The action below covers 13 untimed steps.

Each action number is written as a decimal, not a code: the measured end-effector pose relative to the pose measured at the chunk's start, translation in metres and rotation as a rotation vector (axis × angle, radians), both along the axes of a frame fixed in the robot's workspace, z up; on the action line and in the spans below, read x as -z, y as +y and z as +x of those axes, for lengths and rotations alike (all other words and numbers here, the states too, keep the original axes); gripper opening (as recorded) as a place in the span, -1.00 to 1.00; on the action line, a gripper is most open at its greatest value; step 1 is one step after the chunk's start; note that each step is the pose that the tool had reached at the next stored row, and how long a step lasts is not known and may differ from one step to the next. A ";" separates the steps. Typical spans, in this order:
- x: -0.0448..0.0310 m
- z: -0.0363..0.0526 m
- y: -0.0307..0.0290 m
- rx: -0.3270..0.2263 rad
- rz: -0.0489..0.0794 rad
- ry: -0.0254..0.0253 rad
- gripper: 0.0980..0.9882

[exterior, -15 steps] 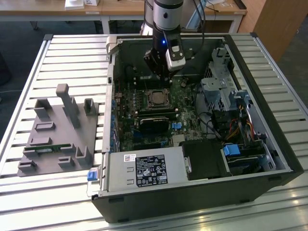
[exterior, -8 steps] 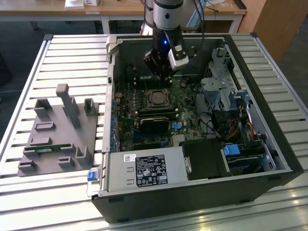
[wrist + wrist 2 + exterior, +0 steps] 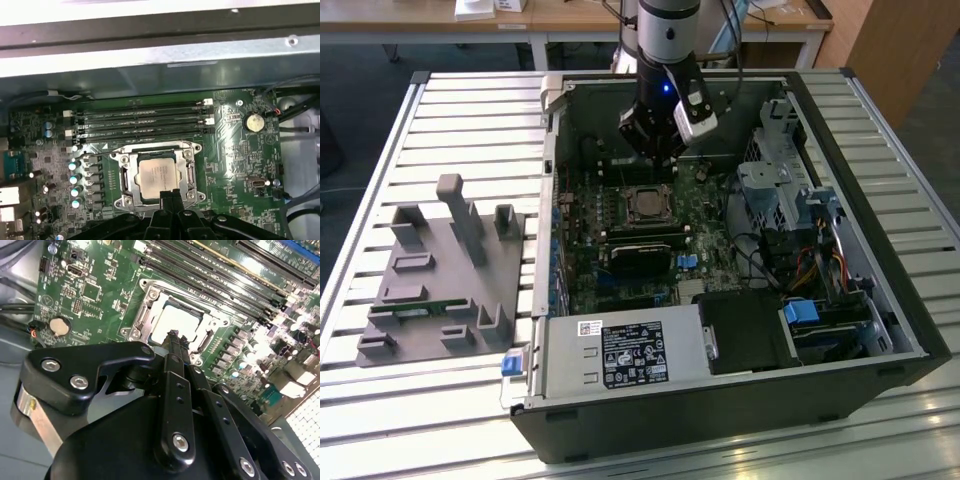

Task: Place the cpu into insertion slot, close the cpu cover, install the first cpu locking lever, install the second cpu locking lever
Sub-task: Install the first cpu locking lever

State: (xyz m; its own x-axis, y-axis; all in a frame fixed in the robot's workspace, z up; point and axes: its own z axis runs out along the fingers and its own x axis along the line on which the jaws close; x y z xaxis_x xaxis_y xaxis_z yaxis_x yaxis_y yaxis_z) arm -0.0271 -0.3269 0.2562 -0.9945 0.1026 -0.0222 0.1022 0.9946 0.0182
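The cpu [image 3: 156, 173] lies flat in the insertion slot [image 3: 648, 205] on the green motherboard, its silver-grey top showing in both wrist views [image 3: 172, 321]. The silver cpu cover [image 3: 190, 169] lies down around the chip as a frame [image 3: 145, 315]. A thin metal lever rod [image 3: 107, 149] runs out from the socket's corner. My gripper [image 3: 170, 193] is shut with nothing between its black fingers. Its tips [image 3: 174, 335] hover just over the socket's edge, close to the cover. In the exterior view the gripper [image 3: 655, 152] hangs inside the open computer case, above the socket's far side.
Long black memory slots [image 3: 142, 120] run beside the socket, and a coin battery [image 3: 253, 121] sits nearby. A black card [image 3: 640, 255] lies on the socket's near side. Drive cages and cables [image 3: 790, 200] crowd the exterior view's right. A grey fixture [image 3: 440, 270] stands left of the case.
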 end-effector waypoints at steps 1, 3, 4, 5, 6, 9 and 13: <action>0.0000 -0.0015 -0.0001 -0.001 0.000 -0.0018 -0.98; 0.0000 -0.0051 -0.0001 -0.001 0.000 -0.0059 -0.98; 0.0000 -0.0071 -0.0001 -0.001 0.000 -0.0085 -0.98; 0.0000 -0.0093 -0.0001 -0.001 0.000 -0.0101 -0.98; 0.0000 -0.0115 -0.0001 -0.001 0.000 -0.0104 -0.98; 0.0001 -0.0177 0.0000 -0.001 0.000 -0.0105 -0.98; 0.0006 -0.0336 0.0006 -0.001 0.000 -0.0105 -0.98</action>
State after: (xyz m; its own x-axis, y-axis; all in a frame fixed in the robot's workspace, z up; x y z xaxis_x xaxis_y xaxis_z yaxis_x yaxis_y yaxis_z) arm -0.0607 -0.3263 0.2556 -0.9943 0.1014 -0.0327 0.1008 0.9947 0.0197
